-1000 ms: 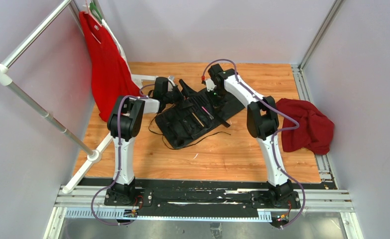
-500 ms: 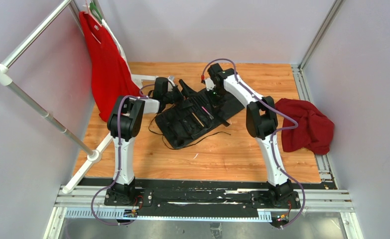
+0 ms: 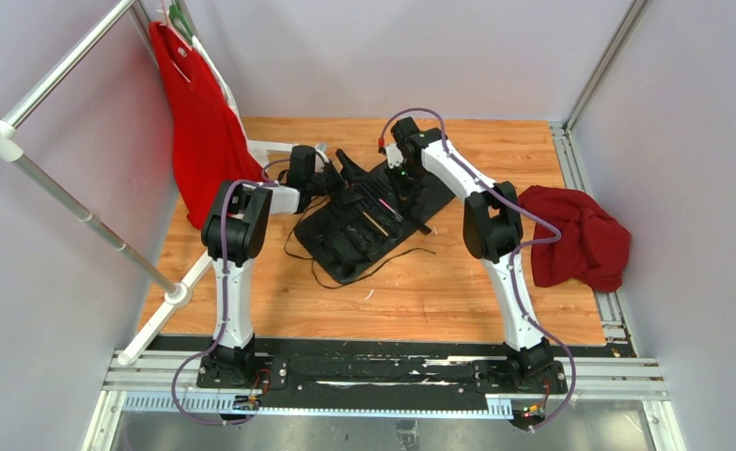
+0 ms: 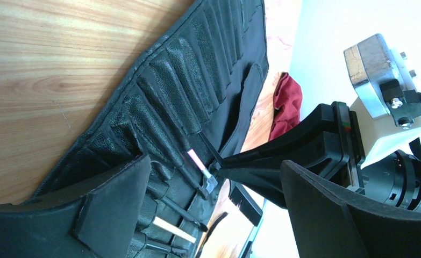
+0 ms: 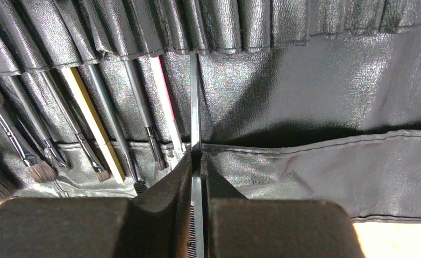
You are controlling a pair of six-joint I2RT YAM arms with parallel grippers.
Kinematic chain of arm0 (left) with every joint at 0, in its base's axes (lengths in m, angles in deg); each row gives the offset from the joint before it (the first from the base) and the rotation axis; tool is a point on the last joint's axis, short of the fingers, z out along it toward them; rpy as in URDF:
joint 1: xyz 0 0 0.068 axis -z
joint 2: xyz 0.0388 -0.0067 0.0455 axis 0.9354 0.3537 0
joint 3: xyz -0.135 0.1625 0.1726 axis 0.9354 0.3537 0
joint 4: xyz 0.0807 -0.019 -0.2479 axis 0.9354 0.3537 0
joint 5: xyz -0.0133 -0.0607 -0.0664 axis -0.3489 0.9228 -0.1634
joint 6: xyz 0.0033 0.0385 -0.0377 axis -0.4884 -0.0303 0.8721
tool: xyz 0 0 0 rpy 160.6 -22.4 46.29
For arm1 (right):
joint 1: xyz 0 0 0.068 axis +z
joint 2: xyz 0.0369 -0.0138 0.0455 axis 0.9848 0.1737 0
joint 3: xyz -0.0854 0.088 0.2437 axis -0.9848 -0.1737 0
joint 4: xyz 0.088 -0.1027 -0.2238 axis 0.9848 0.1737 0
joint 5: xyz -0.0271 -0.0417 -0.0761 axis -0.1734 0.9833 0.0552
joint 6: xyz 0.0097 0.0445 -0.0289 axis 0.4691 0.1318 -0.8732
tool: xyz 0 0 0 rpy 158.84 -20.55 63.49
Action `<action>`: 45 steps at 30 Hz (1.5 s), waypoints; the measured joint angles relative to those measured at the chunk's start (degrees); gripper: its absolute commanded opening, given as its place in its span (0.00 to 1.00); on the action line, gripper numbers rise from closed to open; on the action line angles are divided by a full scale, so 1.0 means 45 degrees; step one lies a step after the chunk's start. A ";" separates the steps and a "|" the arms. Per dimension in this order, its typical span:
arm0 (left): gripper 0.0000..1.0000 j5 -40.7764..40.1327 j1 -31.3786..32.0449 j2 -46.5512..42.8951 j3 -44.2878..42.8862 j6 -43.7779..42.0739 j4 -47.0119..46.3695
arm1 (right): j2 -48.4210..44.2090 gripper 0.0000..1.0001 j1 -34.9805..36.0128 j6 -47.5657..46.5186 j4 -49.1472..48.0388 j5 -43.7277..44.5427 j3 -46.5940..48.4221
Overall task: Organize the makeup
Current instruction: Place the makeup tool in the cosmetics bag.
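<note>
Your right arm rises from its base, bends at the elbow and reaches back left over the wooden table, wrist pitched down over the far part of the black brush roll. On the right gripper the fingers are pressed together on a thin black brush. They pinch the shaft near its lower end; it runs straight up from between the pads, far end at the mouth of a slot in the row of pockets, just beside the pink-shafted brush. Can't tell how far in it sits. Left of that, more makeup brushes sit in pockets: a tan-shafted brush and several black-shafted brushes, bristle ends out on the gripper's side. Your left arm folds at the elbow and stretches right, roughly level, ending at the roll's far left edge. The left gripper has its fingers spread wide with nothing between them, low over the brush-filled end and facing the right gripper. Can't tell if one finger touches the fabric. The roll lies open, diagonal, mid-table. A dark red cloth is bunched at the right edge, well apart from the roll, and a red garment hangs on the white rack at far left
</note>
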 measured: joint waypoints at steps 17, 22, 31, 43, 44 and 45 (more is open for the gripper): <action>0.98 0.0005 -0.0029 -0.0015 0.0000 0.0005 0.0010 | -0.0126 0.01 -0.0068 0.0000 -0.0675 0.0019 -0.0782; 0.98 0.0010 -0.0034 -0.0015 0.0000 0.0010 0.0010 | -0.0457 0.01 -0.0136 0.0000 -0.0733 0.0019 -0.1292; 0.98 0.0005 -0.0034 -0.0015 0.0000 0.0044 0.0015 | -0.0792 0.01 -0.0209 -0.0005 -0.0714 0.0078 -0.1472; 0.98 -0.0015 -0.0053 -0.0117 0.0131 0.0039 0.0010 | -0.0816 0.01 -0.0296 -0.0039 -0.0646 0.0083 -0.1360; 0.98 -0.0015 -0.0058 -0.0126 0.0131 0.0039 0.0010 | -0.0811 0.01 -0.0296 -0.0044 -0.0578 0.0083 -0.1253; 0.98 -0.0015 -0.0058 -0.0131 0.0141 0.0039 0.0010 | -0.0811 0.01 -0.0301 -0.0049 -0.0549 0.0083 -0.1171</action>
